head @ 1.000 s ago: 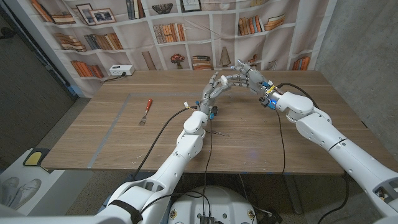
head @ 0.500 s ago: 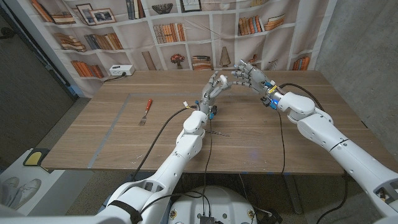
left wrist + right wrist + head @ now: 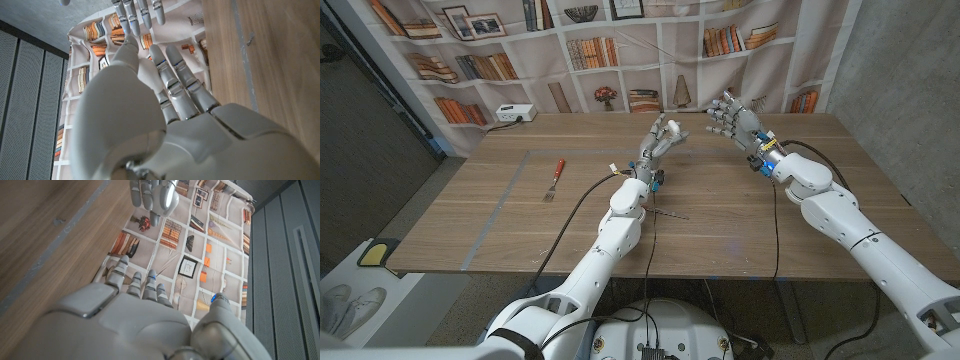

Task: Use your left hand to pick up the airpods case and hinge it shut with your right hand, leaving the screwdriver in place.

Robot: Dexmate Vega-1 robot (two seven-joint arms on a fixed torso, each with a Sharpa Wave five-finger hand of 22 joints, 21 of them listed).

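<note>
A wooden table (image 3: 740, 215) bears 1 orange-handled fork (image 3: 555, 178).

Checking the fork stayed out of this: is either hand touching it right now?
No, the fork lies alone on the table's left part, far from both raised hands.

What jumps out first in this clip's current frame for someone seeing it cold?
Two white robot hands raised over the far middle of the wooden table: the left hand holds a small white airpods case at its fingertips, while the right hand, fingers spread, hangs apart from it. A red-handled fork lies alone on the table's left side.
</note>
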